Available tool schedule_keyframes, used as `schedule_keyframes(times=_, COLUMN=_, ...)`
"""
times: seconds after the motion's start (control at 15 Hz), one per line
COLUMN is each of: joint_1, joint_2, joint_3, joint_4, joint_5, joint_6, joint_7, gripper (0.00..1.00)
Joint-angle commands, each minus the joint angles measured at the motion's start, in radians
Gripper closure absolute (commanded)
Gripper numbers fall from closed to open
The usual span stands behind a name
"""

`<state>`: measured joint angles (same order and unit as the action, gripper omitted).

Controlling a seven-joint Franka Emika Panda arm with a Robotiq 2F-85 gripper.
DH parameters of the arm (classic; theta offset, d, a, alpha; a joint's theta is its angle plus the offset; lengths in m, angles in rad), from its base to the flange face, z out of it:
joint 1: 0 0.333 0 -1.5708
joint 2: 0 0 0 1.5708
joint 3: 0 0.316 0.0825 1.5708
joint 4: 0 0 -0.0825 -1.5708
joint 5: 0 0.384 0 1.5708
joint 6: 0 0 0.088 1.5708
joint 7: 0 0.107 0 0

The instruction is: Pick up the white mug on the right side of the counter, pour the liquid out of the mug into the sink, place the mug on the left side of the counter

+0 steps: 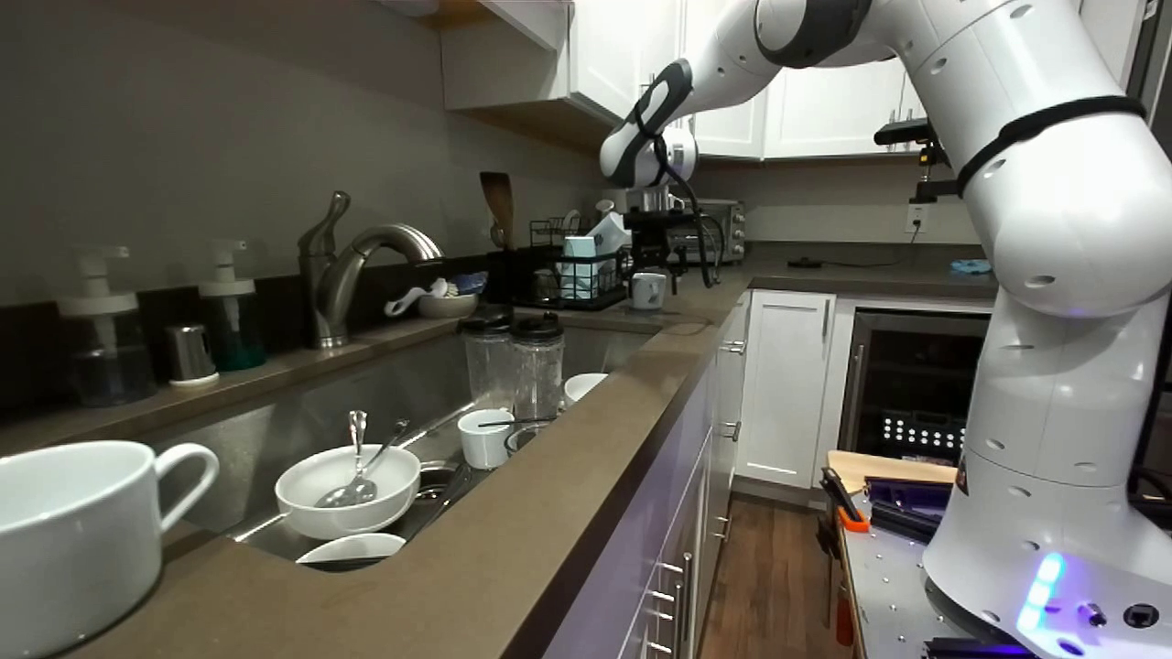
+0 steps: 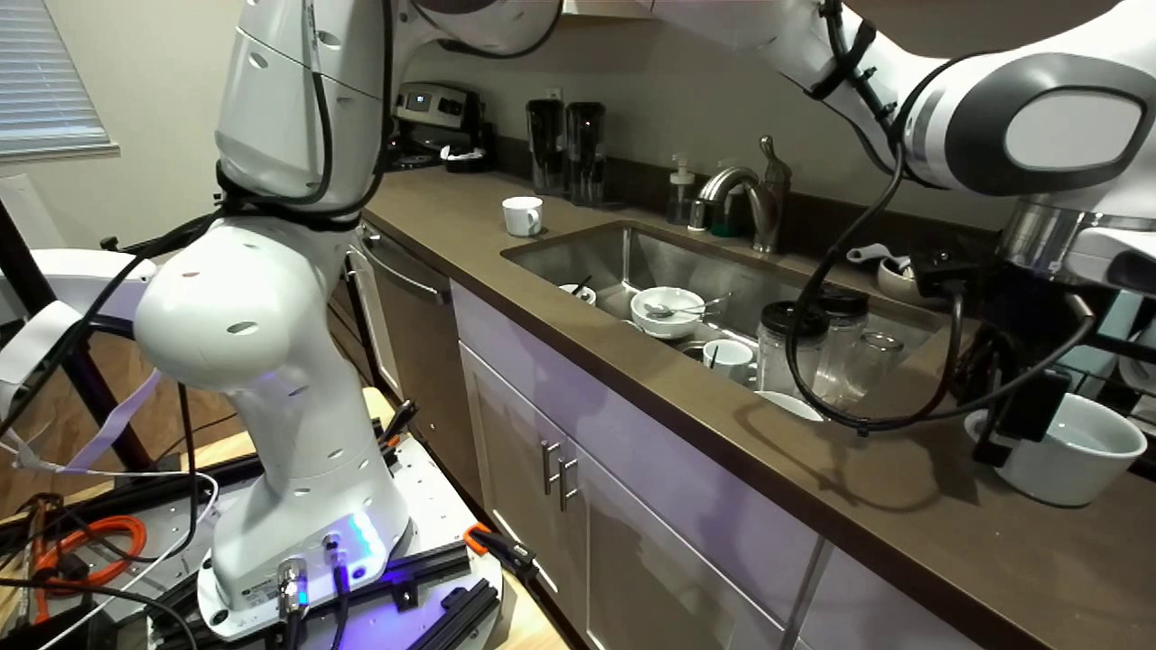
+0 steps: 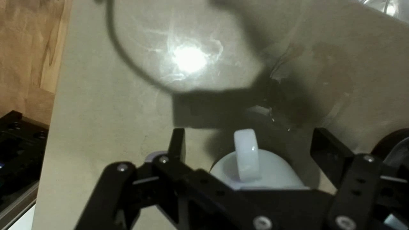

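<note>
The gripper point(image 3: 248, 140) is hovering with its fingers point(image 3: 329, 148) apart, clamping nothing; between them the handle point(image 3: 247, 155) of the white mug point(image 2: 1084, 460) is showing. The mug is sitting on the right of the counter point(image 2: 1066, 578), the sink point(image 2: 686, 257) lying to its left. Likely the grasp is being lined up, next calling for closing squarely on the handle. In the wrist view the gripper is hiding much of the mug; contact and liquid are escaping clear sight.

No words, brands or numbers are legible; a kitchen appliance point(image 2: 446, 110) bears a lit display point(image 2: 418, 102) too small to read.
</note>
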<state>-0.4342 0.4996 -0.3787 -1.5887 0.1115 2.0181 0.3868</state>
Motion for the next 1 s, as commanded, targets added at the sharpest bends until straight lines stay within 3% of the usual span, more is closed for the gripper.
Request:
schedule_keyframes(times=0.0, joint_1=-0.048, joint_2=0.042, joint_3=0.020, joint_4=0.076, joint_5=0.035, joint_6=-0.050, joint_7=-0.067, gripper=0.00)
schedule_keyframes(times=0.6, joint_1=-0.085, joint_2=0.054, joint_3=0.032, joint_4=0.094, joint_5=0.062, joint_6=-0.094, joint_7=-0.094, gripper=0.00)
schedule_keyframes(times=0.87, joint_1=-0.082, joint_2=0.054, joint_3=0.035, joint_4=0.090, joint_5=0.061, joint_6=-0.098, joint_7=-0.097, gripper=0.28)
schedule_keyframes(times=0.93, joint_1=-0.081, joint_2=0.054, joint_3=0.036, joint_4=0.091, joint_5=0.060, joint_6=-0.100, joint_7=-0.097, gripper=0.26)
